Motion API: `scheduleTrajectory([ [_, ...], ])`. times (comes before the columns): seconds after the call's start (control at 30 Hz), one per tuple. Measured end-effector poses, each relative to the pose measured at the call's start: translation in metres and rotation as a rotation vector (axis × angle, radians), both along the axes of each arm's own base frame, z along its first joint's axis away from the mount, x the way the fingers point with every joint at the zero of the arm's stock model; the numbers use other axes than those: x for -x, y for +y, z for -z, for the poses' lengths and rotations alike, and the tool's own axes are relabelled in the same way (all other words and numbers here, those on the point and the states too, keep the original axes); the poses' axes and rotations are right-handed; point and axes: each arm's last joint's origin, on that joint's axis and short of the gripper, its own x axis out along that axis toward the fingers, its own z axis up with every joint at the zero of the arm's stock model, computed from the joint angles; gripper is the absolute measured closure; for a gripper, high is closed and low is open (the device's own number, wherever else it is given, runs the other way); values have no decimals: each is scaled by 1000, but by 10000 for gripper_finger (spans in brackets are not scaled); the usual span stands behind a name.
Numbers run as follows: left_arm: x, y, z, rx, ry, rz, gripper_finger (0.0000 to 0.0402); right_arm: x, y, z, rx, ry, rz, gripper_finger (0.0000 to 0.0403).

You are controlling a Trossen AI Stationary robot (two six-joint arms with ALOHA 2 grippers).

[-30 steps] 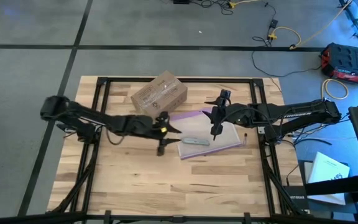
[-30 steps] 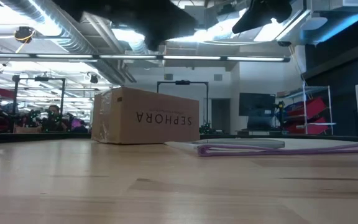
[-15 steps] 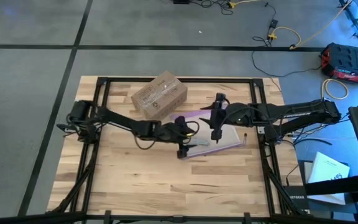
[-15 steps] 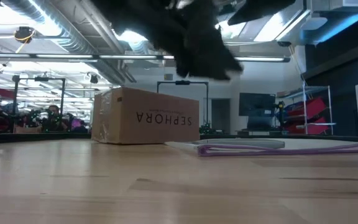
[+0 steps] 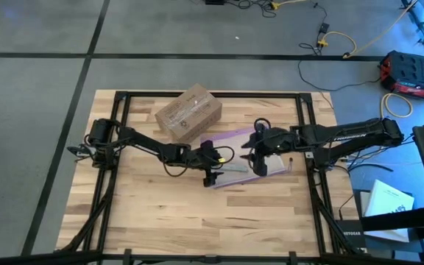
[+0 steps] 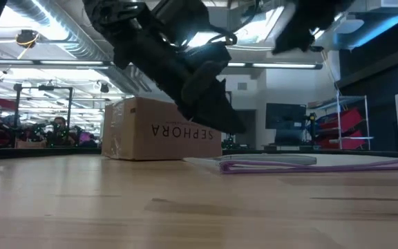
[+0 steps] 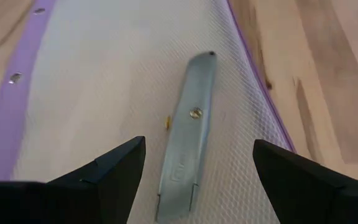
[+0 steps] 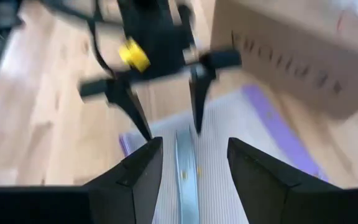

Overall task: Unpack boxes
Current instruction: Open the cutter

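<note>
A brown cardboard box (image 5: 188, 112) with "SEPHORA" lettering (image 6: 182, 131) stands shut on its base at the table's far middle. To its right a clear bag with a purple edge (image 5: 230, 138) lies flat. A grey knife-like tool (image 7: 191, 124) lies on the bag. My left gripper (image 7: 199, 142) is open, slanting down just over the tool, one finger on either side of it without touching. My right gripper (image 8: 192, 146) is open over the bag's right part (image 5: 260, 163), facing the left gripper (image 8: 166, 93).
Black frame rails (image 5: 120, 147) run along the table's left, right and far sides. Bare wood (image 5: 168, 213) spreads toward the near edge. On the floor to the right lie cables and a red case (image 5: 414, 73).
My left gripper has gone toward the table's right edge and down, tipping its fingers lower, from beside the box to over the tool on the bag. My right gripper has rolled about its own axis and sunk a little over the bag. Box, bag and tool have stayed still.
</note>
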Motion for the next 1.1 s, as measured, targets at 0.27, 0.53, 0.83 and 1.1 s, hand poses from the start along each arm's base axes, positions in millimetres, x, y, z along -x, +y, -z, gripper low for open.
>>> scheduleTrajectory([
  [0.27, 1, 21, 3, -13, 43, 30, 122, 7, 0, 56, -108, -39, 42, 233],
  [0.53, -4, 23, 21, -6, 51, 123, 143, 16, 0, 80, -123, 30, 43, 233],
  [0.83, -12, 23, 44, 6, 30, 117, 143, 12, -2, 100, -66, 58, 87, 233],
  [1.1, -12, 23, 44, 5, 34, 116, 173, 1, -1, 115, -70, 75, 95, 233],
])
